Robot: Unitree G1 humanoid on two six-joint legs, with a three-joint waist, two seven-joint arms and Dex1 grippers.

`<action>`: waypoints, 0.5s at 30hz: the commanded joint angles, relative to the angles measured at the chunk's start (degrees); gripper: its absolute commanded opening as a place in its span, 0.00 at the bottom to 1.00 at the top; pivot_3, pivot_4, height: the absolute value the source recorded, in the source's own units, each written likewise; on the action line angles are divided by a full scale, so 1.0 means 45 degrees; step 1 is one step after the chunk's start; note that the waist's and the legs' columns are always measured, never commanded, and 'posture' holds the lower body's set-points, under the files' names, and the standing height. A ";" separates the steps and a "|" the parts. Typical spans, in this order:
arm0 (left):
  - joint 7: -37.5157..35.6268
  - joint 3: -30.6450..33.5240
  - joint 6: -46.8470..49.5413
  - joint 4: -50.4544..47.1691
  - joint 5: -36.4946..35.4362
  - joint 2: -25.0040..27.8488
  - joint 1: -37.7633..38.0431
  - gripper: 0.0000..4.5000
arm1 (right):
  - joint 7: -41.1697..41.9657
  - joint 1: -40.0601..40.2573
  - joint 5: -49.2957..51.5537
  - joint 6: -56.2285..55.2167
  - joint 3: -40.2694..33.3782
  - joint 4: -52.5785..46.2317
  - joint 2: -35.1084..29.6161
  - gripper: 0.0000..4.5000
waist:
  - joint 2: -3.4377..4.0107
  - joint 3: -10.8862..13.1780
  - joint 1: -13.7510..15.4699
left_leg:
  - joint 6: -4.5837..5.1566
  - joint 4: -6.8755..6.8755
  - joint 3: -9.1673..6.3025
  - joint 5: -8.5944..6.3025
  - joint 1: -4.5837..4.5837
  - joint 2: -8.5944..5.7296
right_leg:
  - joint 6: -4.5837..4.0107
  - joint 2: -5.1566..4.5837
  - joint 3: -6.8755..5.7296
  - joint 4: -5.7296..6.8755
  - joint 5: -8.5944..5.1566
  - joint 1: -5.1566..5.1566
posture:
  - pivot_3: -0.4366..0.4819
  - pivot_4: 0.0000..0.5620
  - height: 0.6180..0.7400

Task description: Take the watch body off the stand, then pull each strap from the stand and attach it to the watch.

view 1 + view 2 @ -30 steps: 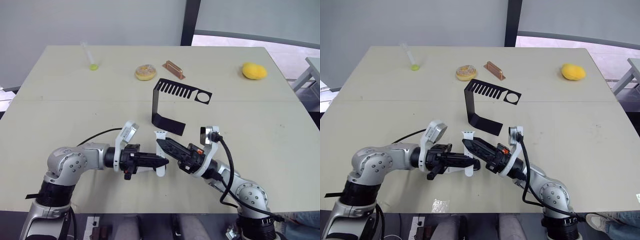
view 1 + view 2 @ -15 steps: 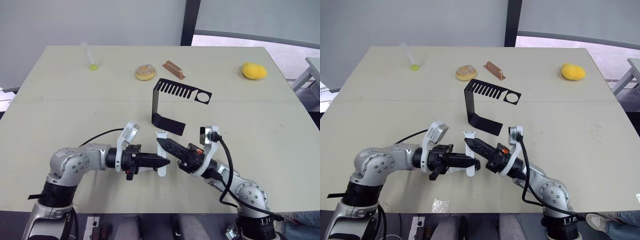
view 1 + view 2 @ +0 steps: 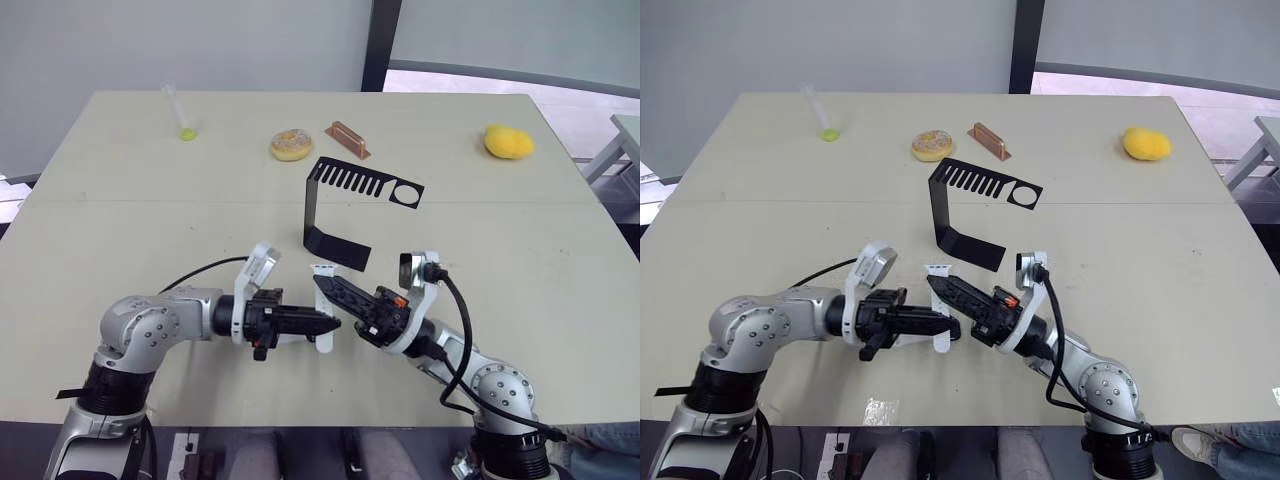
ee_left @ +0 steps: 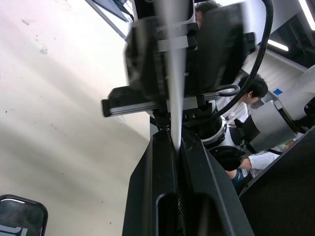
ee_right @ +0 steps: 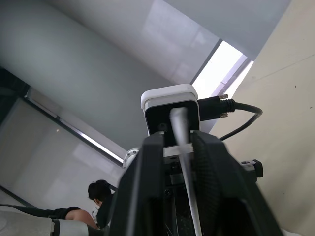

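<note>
- At the table's (image 3: 100, 240) near edge, the left gripper (image 3: 328, 325) is clamped on a white strap (image 3: 322, 310).
- Just right, the right gripper (image 3: 322, 285) loosely straddles the same strap — tips almost meeting.
- Behind them stands the stand (image 3: 340, 205), slots bare.
- Watch body (image 4: 19, 216) — dark corner in the left wrist view.

Matt black metal stand (image 3: 335, 205)

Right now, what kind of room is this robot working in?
Probably a lab or test room: a plain table holds unrelated props, a donut, a yellow sponge-like lump and a black metal stand.
</note>
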 commanded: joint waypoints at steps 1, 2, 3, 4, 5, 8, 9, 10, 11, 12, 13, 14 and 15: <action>-0.0078 0.0047 -0.0222 -0.0371 0.0008 -0.0031 0.0022 0.00 | 0.0300 0.0043 -0.0251 -0.0289 -0.0040 -0.0325 -0.0005 0.53 | 0.0000 0.0000 0.0003 | 0.0000 0.0000 0.0000 0.0000 0.0000 0.0000 | 0.0000 0.0000 0.0000 0.0000 0.0000 0.0000 | 0.48 0.27 1.00; -0.0076 0.0053 -0.0227 -0.0369 0.0011 -0.0035 0.0021 0.00 | 0.0309 0.0044 -0.0257 -0.0303 -0.0033 -0.0315 -0.0002 0.53 | 0.0000 0.0000 0.0003 | 0.0000 0.0000 0.0000 0.0000 0.0000 0.0000 | 0.0000 0.0000 0.0000 0.0000 0.0000 0.0000 | 0.48 0.27 1.00; -0.0076 0.0053 -0.0232 -0.0372 0.0016 -0.0035 0.0022 0.00 | 0.0319 0.0043 -0.0246 -0.0305 -0.0028 -0.0308 0.0006 0.53 | 0.0000 0.0000 0.0002 | 0.0000 0.0000 0.0000 0.0000 0.0000 0.0000 | 0.0000 0.0000 0.0000 -0.0001 0.0000 0.0000 | 0.48 0.27 1.00; -0.0081 0.0051 -0.0235 -0.0375 0.0019 -0.0033 0.0024 0.00 | 0.0332 0.0044 -0.0257 -0.0311 -0.0026 -0.0307 0.0017 0.53 | 0.0000 0.0000 0.0003 | -0.0001 0.0001 0.0001 0.0000 0.0000 0.0000 | 0.0000 0.0000 0.0000 0.0000 0.0000 0.0000 | 0.48 0.27 1.00; -0.0084 0.0049 -0.0232 -0.0377 0.0016 -0.0030 0.0024 0.00 | 0.0344 0.0046 -0.0269 -0.0314 -0.0024 -0.0307 0.0026 0.53 | 0.0000 0.0000 0.0003 | -0.0001 0.0001 0.0001 0.0000 0.0000 0.0000 | 0.0000 0.0000 0.0000 0.0000 0.0000 0.0000 | 0.48 0.27 1.00; -0.0049 0.0083 -0.0238 -0.0366 -0.0006 -0.0062 0.0023 0.00 | 0.0376 0.0057 -0.0275 -0.0340 -0.0055 -0.0277 0.0070 0.53 | 0.0000 0.0000 0.0003 | -0.0001 0.0001 0.0000 0.0001 0.0000 0.0000 | 0.0000 0.0000 0.0000 0.0000 0.0000 0.0000 | 0.48 0.27 1.00; -0.0023 0.0105 -0.0237 -0.0362 -0.0021 -0.0082 0.0026 0.00 | 0.0385 0.0065 -0.0282 -0.0360 -0.0078 -0.0264 0.0085 0.53 | 0.0000 0.0000 0.0004 | -0.0001 0.0001 0.0000 0.0001 0.0000 0.0000 | 0.0000 0.0000 0.0000 0.0000 0.0000 0.0000 | 0.48 0.27 1.00; -0.0008 0.0120 -0.0235 -0.0363 -0.0031 -0.0090 0.0031 0.00 | 0.0373 0.0072 -0.0268 -0.0376 -0.0115 -0.0246 0.0099 0.53 | 0.0000 0.0000 0.0005 | -0.0001 0.0001 0.0000 0.0001 0.0000 0.0000 | 0.0000 0.0000 0.0000 0.0000 0.0000 0.0000 | 0.48 0.27 1.00; 0.0000 0.0128 -0.0233 -0.0364 -0.0034 -0.0094 0.0033 0.00 | 0.0376 0.0076 -0.0267 -0.0385 -0.0141 -0.0236 0.0098 0.53 | 0.0000 0.0000 0.0005 | -0.0001 0.0001 0.0000 0.0001 0.0000 0.0000 | 0.0000 0.0000 0.0000 0.0000 0.0000 0.0000 | 0.48 0.27 1.00; 0.0009 0.0133 -0.0229 -0.0363 -0.0036 -0.0097 0.0033 0.00 | 0.0383 0.0078 -0.0262 -0.0384 -0.0161 -0.0228 0.0090 0.53 | 0.0000 0.0000 0.0004 | -0.0001 0.0002 0.0001 0.0001 0.0000 0.0000 | 0.0000 0.0000 0.0000 0.0000 0.0000 0.0000 | 0.48 0.27 1.00; 0.0011 0.0130 -0.0226 -0.0365 -0.0033 -0.0093 0.0034 0.00 | 0.0400 0.0078 -0.0262 -0.0380 -0.0175 -0.0222 0.0074 0.53 | 0.0000 0.0000 0.0005 | -0.0001 0.0002 0.0000 0.0001 0.0000 0.0000 | 0.0000 0.0000 0.0000 0.0000 0.0000 0.0000 | 0.48 0.27 1.00; 0.0021 0.0131 -0.0227 -0.0362 -0.0032 -0.0096 0.0031 0.00 | 0.0406 0.0072 -0.0259 -0.0380 -0.0191 -0.0208 0.0067 0.53 | 0.0000 0.0000 0.0005 | -0.0001 0.0002 0.0000 0.0001 0.0000 0.0000 | 0.0000 0.0001 0.0000 0.0001 0.0000 0.0000 | 0.48 0.27 1.00; 0.0028 0.0134 -0.0223 -0.0359 -0.0038 -0.0097 0.0028 0.00 | 0.0414 0.0065 -0.0255 -0.0378 -0.0203 -0.0195 0.0063 0.53 | 0.0000 0.0000 0.0005 | -0.0001 0.0002 0.0000 0.0001 0.0000 0.0000 | 0.0000 0.0001 0.0000 0.0001 0.0000 0.0000 | 0.48 0.27 1.00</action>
